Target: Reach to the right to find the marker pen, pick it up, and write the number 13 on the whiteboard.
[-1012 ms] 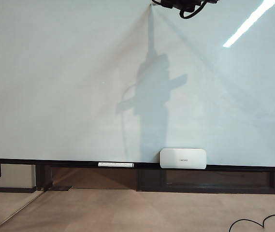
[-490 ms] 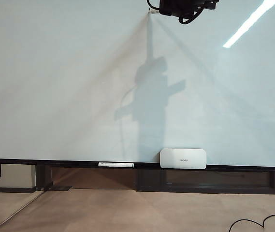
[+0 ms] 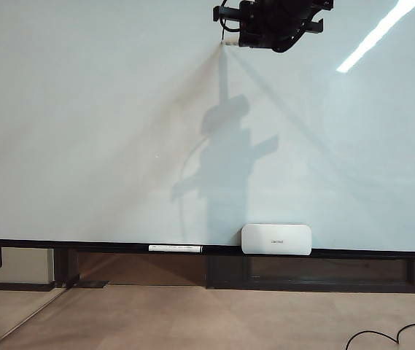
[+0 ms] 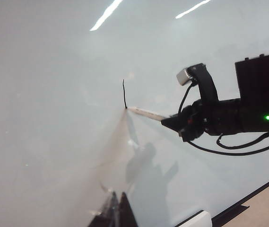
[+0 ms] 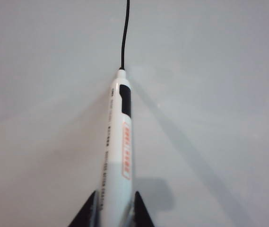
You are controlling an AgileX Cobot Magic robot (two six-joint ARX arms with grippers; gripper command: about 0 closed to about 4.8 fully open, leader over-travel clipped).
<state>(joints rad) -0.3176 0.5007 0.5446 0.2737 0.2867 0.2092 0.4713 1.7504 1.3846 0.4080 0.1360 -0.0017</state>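
Black ink trails from the marker pen [image 5: 119, 156] tip on the whiteboard [image 3: 83, 131]. Right gripper [image 5: 113, 208] clamps the pen; left gripper [image 4: 117, 210] hangs nearby, its opening unclear.

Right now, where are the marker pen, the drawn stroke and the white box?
marker pen [image 5: 117, 156]: right wrist view, mid barrel.
drawn stroke [image 5: 125, 33]: right wrist view, middle of the line.
white box [image 3: 276, 239]: exterior view, front face.

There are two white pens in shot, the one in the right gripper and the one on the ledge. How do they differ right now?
The marker pen is clamped in the right gripper, tip on the whiteboard below a black stroke; the spare pen lies flat on the ledge, untouched. The marker pen sits high up, the spare pen low. Both are slim and white.
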